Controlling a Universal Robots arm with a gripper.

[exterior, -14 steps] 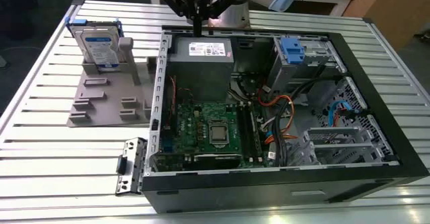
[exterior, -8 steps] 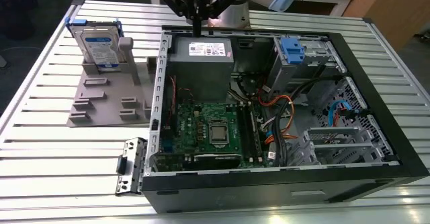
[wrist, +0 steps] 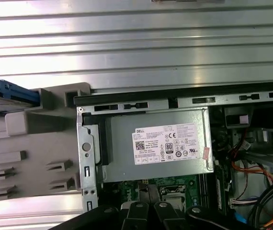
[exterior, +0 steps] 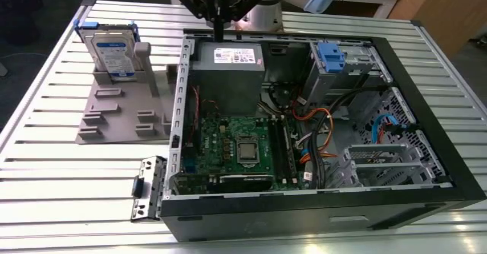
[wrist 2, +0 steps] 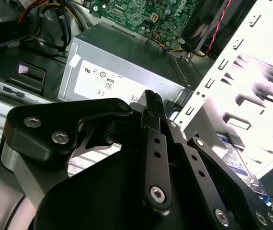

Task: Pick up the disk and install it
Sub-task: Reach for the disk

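Exterior view: gripper (exterior: 219, 36), fingers closed together and empty, at 12 o'clock over the power supply's (exterior: 228, 57) rear edge; disk (exterior: 113, 51) upright in grey stand (exterior: 114, 114) at 10 o'clock, outside the case (exterior: 266, 214), well apart.
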